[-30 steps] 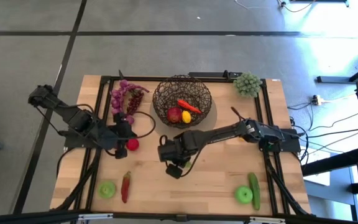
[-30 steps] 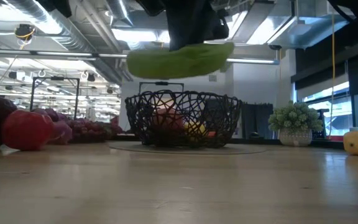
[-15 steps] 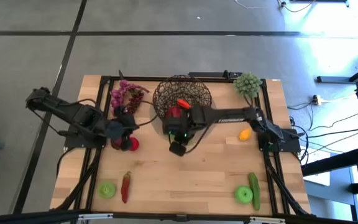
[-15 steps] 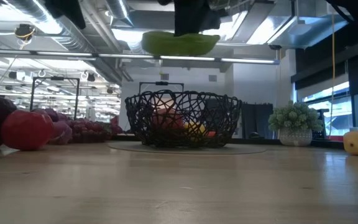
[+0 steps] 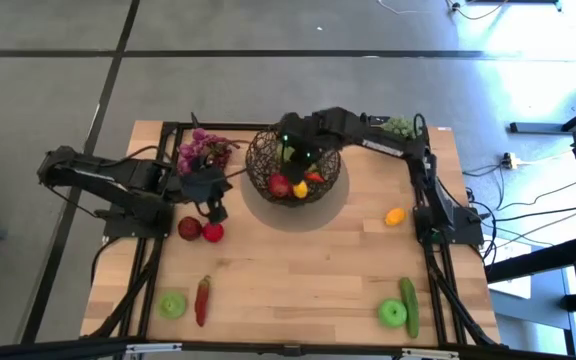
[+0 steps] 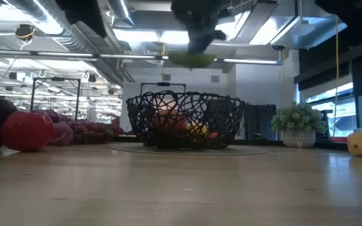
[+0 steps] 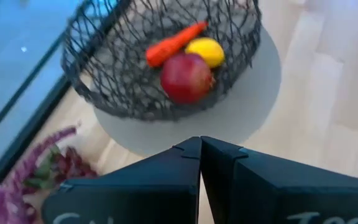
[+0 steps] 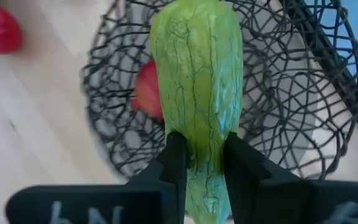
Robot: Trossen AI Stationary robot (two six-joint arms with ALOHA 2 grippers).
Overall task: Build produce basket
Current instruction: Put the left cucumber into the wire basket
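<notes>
Delivery step, judging by the layout: on the bench [image 5: 298,265], basket [image 5: 293,160] at twelve o'clock already holding red apple [image 7: 187,77], lemon [image 7: 205,51] and carrot [image 7: 174,43], with right gripper [image 8: 197,155] hovering above it, clamped on a light-green vegetable [image 8: 197,93]. Next, probably lowering a little and releasing over the basket; left gripper [image 7: 200,149] closed and empty near nine o'clock. White lettering on the gripper fingers.
</notes>
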